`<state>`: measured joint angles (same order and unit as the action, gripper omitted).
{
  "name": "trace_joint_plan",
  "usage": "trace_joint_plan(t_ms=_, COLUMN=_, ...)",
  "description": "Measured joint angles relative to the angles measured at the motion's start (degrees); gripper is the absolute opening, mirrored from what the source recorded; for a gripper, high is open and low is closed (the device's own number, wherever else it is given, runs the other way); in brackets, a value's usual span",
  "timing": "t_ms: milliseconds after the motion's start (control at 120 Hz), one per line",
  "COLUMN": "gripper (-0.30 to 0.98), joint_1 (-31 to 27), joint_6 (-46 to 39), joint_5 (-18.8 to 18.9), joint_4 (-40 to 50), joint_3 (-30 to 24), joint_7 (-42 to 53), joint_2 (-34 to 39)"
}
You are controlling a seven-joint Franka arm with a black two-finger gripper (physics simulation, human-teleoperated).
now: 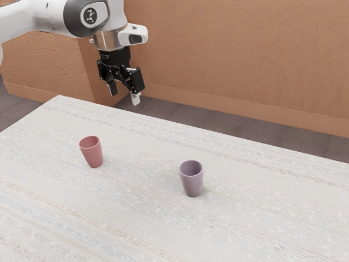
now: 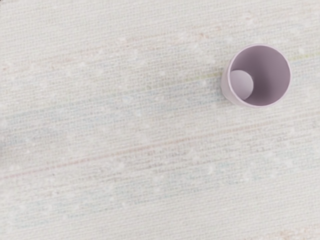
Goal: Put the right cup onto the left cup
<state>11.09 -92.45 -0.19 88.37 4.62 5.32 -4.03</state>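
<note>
Hangs above the surface (image 1: 272,229) with end effector (image 1: 124,94) spread open and empty, well apart from the upright pink cup (image 1: 93,154) and the upright mauve cup (image 1: 192,184).

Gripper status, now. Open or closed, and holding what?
Gripper: open, fingers apart, holding nothing; both the pink cup and the purple cup stand on the table.

Both cups are tapered and stand upright, mouths up, apart from and lower than the gripper (image 1: 125,96), the dusky red cup (image 1: 94,155) toward the exterior view's left of it, the mauve cup (image 1: 192,183) toward that view's right.
</note>
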Motion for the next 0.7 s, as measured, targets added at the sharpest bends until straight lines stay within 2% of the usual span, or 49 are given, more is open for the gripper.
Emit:
trace_joint_plan(t_ms=442, gripper=0.69, joint_1=0.9, joint_6=-1.4, joint_5=-0.3, joint_4=1.5, joint_3=-0.2, joint_7=0.7, joint_2=-0.9)
trace_joint_plan(t_ms=700, gripper=0.69, joint_1=1.5, joint_6=-4.7, joint_5=-1.1, joint_4=2.1, joint_3=-3.5, joint_7=1.0, joint_2=-4.0)
